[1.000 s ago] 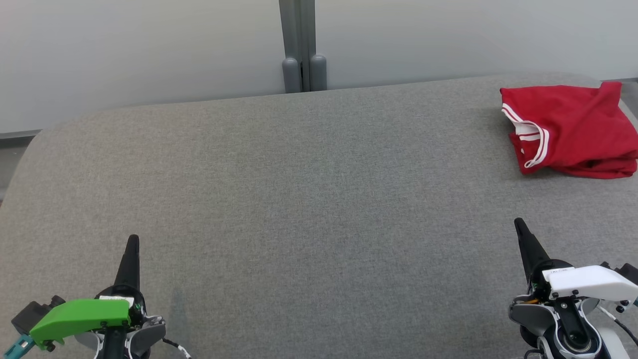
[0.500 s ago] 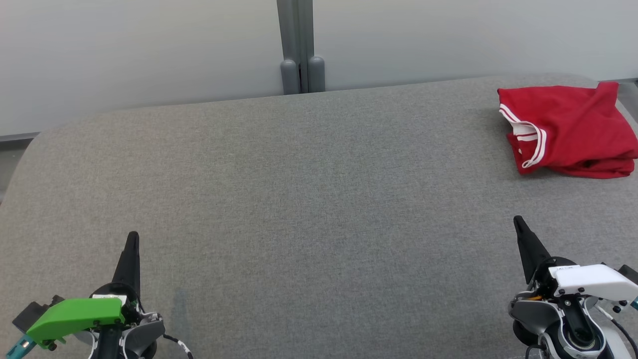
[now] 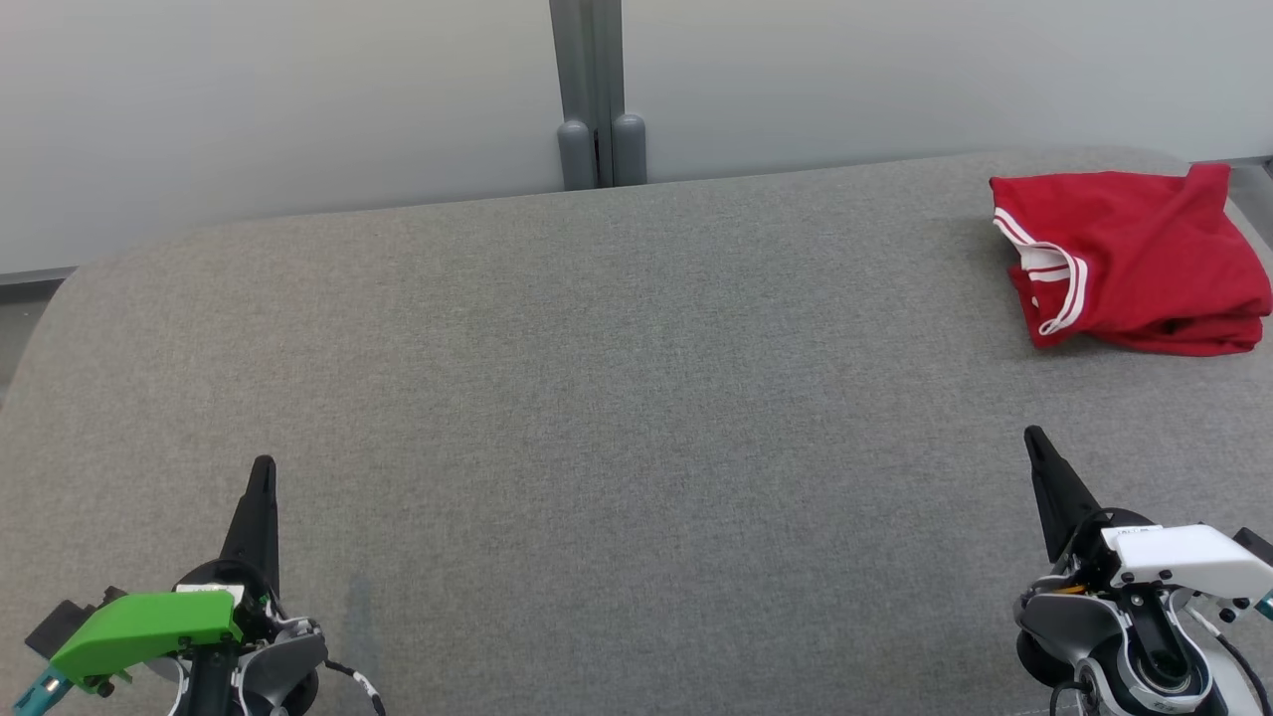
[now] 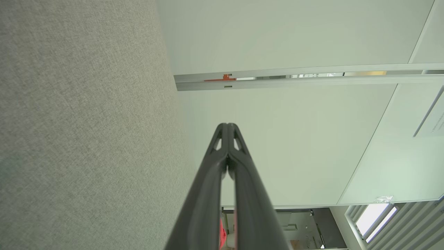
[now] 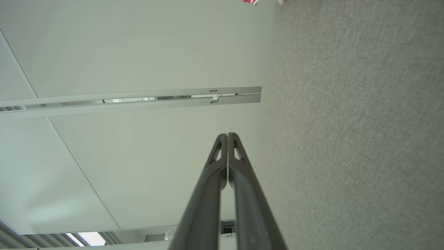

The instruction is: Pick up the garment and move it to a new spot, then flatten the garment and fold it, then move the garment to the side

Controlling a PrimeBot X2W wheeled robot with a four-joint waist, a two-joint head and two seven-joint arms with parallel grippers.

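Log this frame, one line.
garment: red, loosely folded, far-right on grey surface | left gripper: shut, empty | right gripper: shut, empty | contact: none

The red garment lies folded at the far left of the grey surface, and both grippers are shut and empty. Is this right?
No. The head view shows the red garment at the far right of the grey surface, not the far left. The rest holds: it lies folded, and the left gripper and right gripper are shut and empty.
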